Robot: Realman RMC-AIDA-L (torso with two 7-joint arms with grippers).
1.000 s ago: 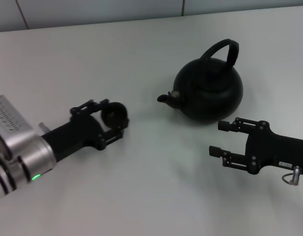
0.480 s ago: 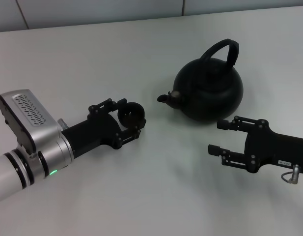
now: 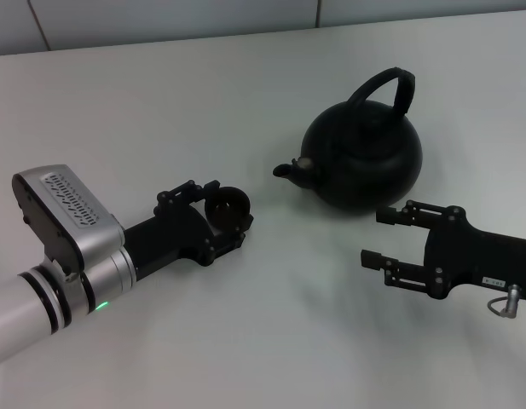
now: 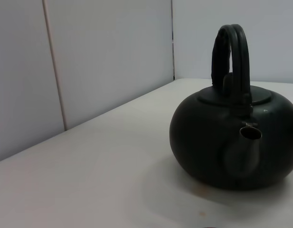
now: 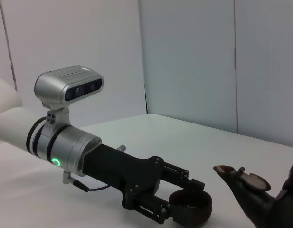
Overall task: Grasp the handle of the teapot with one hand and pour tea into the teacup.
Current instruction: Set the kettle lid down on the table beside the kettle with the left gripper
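Note:
The matte-black teapot stands on the white table, its arched handle upright and its short spout pointing toward my left arm. My left gripper is shut on the tiny dark teacup, low over the table and a short way in front of the spout. My right gripper is open and empty, just in front of the teapot's body and apart from it. The left wrist view shows the teapot, handle and spout. The right wrist view shows the left gripper holding the teacup.
The white table reaches back to a grey panelled wall. My left arm's silver wrist lies low across the front left. My right arm lies at the front right.
My left gripper has carried the teacup to the right, toward the teapot's spout, and its wrist has turned. The right arm and the teapot have not moved.

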